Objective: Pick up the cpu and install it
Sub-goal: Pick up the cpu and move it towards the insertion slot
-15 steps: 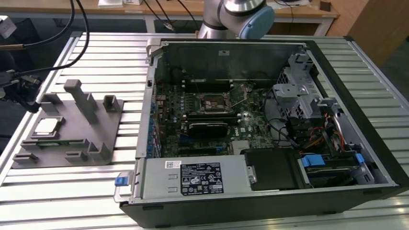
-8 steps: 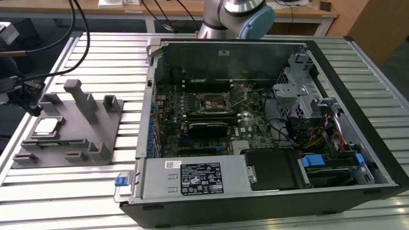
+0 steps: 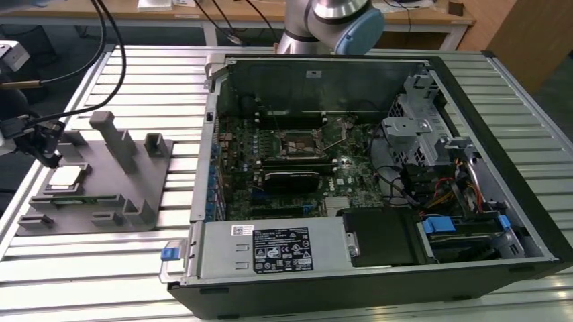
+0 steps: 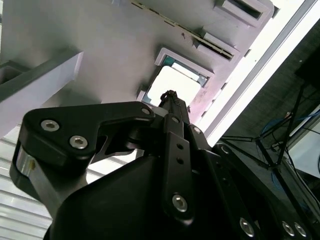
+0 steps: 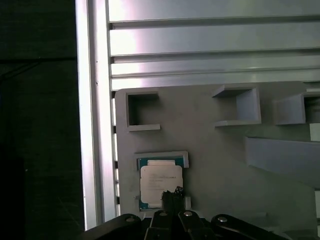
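1. A slatted metal table (image 3: 98, 268) carries an open computer case (image 3: 268, 251). On the exterior view's left sits a grey holder block (image 3: 94, 191).
2. The cpu (image 3: 67, 176) lies flat in a recess of that block, not yet lifted. The motherboard socket (image 3: 298, 142) is well apart from it.
3. The gripper (image 3: 51, 159) hangs just above the chip. In the first wrist view its fingertips (image 5: 169, 196) look pressed together, with nothing between them.
4. We judge pick-up to be the step in hand. We would want the fingers spread past the chip's opposite edges and squared to them, a light grip, and a straight lift clear of the recess walls.
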{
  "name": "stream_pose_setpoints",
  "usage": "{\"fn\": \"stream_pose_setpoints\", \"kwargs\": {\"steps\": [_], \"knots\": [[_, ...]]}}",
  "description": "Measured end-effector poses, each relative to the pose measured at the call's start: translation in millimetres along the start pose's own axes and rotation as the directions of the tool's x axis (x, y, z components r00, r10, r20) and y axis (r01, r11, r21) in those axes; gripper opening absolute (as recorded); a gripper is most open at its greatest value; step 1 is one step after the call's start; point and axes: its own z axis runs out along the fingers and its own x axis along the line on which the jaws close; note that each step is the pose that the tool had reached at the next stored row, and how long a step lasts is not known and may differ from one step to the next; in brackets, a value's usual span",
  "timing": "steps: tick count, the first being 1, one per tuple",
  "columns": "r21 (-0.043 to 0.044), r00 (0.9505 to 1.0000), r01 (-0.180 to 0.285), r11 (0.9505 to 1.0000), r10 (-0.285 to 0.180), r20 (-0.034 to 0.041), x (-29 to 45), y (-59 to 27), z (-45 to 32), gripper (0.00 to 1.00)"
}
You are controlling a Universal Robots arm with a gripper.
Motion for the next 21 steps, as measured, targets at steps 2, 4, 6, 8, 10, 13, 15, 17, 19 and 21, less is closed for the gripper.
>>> {"fn": "stream_pose_setpoints", "kwargs": {"steps": [2,4,6,8,10,13,15,17,19,21], "knots": [[-0.0006,1.0000,0.006,1.0000,-0.006,-0.0003,0.8,-0.2,3.4,0.11],[-0.0008,1.0000,0.009,1.0000,-0.009,-0.0005,1.6,-0.4,6.9,0.11],[-0.0010,0.9999,0.013,0.9999,-0.013,-0.0006,2.2,-0.6,10.5,0.11],[-0.0033,0.9998,0.018,0.9998,-0.018,-0.0012,3.0,-0.8,13.5,0.11],[-0.0086,0.9997,0.022,0.9997,-0.022,-0.0016,3.5,-0.8,16.3,0.11],[-0.0142,0.9996,0.029,0.9995,-0.029,-0.0019,3.8,-1.1,21.0,0.11],[-0.0144,0.9995,0.031,0.9994,-0.031,-0.0023,4.0,-1.3,24.6,0.11],[-0.0145,0.9995,0.032,0.9994,-0.032,-0.0026,4.2,-1.5,28.2,0.11],[-0.0153,0.9994,0.034,0.9993,-0.034,-0.0027,4.3,-1.6,31.2,0.11],[-0.0166,0.9994,0.034,0.9993,-0.034,-0.0027,4.4,-1.5,33.3,0.11]]}}
